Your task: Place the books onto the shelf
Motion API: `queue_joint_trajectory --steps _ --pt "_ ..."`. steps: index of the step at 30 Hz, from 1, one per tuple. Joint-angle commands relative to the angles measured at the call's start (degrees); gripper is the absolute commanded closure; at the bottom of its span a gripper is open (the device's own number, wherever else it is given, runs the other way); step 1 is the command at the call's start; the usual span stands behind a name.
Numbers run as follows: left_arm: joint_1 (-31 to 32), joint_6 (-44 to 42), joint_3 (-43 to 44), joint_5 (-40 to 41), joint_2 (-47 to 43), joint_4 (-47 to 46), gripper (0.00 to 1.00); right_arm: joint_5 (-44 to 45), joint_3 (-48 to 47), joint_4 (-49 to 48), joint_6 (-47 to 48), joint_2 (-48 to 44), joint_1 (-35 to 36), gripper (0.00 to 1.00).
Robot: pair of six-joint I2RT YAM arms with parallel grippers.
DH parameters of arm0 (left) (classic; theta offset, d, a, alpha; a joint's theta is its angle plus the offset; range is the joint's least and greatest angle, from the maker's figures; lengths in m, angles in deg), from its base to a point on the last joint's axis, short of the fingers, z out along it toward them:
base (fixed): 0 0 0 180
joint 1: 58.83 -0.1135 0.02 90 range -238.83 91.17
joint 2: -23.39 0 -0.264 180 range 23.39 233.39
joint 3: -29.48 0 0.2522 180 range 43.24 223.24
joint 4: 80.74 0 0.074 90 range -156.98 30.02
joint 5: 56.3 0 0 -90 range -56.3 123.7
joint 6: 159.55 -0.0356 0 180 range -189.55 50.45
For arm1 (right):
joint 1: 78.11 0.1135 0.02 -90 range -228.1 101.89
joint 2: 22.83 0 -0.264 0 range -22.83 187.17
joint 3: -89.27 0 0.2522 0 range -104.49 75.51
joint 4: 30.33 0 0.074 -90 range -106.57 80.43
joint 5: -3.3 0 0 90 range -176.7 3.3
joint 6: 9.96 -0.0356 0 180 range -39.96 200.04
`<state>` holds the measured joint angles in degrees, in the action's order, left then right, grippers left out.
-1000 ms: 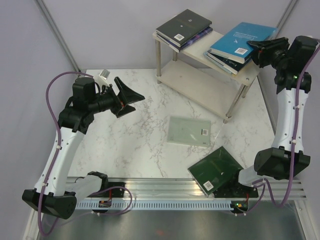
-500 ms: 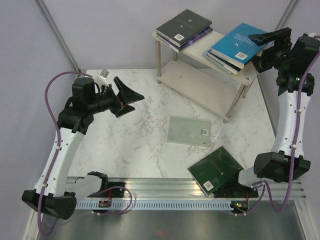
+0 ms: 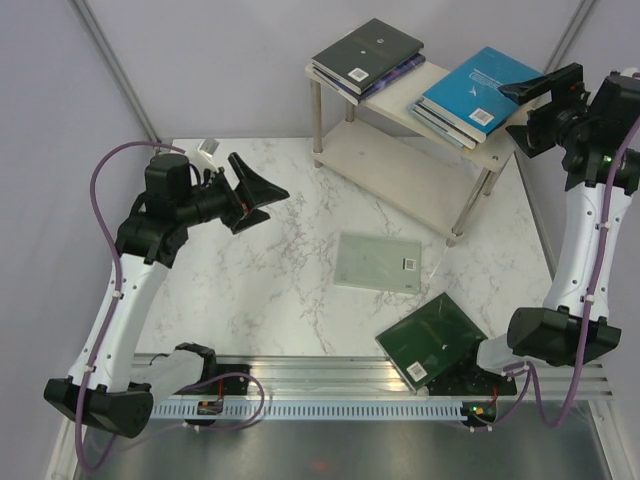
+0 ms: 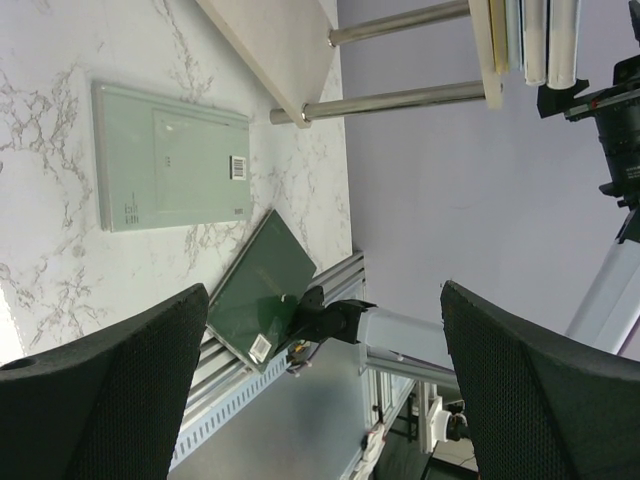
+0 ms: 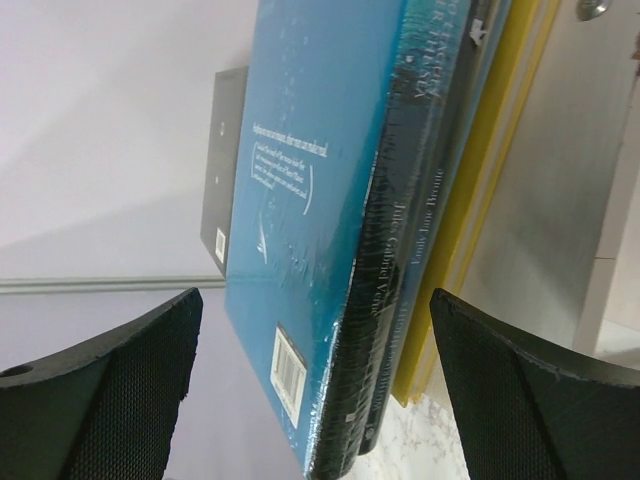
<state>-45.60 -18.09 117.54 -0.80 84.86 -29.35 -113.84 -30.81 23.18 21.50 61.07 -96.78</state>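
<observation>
Change since one second back: right gripper (image 3: 522, 105) has let go of the cyan book (image 3: 480, 78) and drawn back to the right, off its corner; left arm and the two books on the table have not shifted
Right gripper: jaws spread wide, nothing between them; in the wrist view its fingers (image 5: 100, 400) flank the cyan book's near edge with no contact visible
Left gripper (image 3: 262, 205): jaws spread wide, empty; hovers above the left part of the marble table (image 3: 250, 300), well apart from every book
Shelf (image 3: 395, 102): stands at the far right of the table; two cream boards on thin metal legs; both stacks sit on the top board
Right stack: cyan book uppermost, barcode sticker facing up; yellow book (image 5: 480, 200) lowest; at least one more lies between them, cover colour not clear
Left stack: black book (image 3: 365, 48) on top, sticker up; purple galaxy book (image 3: 402, 70) beneath, only its edge showing
Pale mint book (image 3: 378, 262): flat on the table, between the shelf and the near edge; sticker up
Dark green book (image 3: 432, 340): at the table's near edge, turned askew; near corner over the aluminium rail (image 3: 300, 372); just beside the right arm's base
</observation>
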Motion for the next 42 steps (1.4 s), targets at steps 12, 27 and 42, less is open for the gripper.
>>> queue_joint_trajectory --steps 12,27,42 --pt "0.1 -3.7 3.2 -0.8 3.7 -0.3 0.00 1.3 -0.6 4.5 4.8 -8.5 -1.0 0.02" --pt "8.8 -8.3 2.8 4.9 18.0 -0.2 0.00 16.7 36.1 19.4 20.8 -28.1 24.6 0.02" --pt "16.8 -12.1 5.0 10.1 37.0 -0.8 0.00 13.1 60.4 2.9 21.8 -18.0 25.4 0.02"
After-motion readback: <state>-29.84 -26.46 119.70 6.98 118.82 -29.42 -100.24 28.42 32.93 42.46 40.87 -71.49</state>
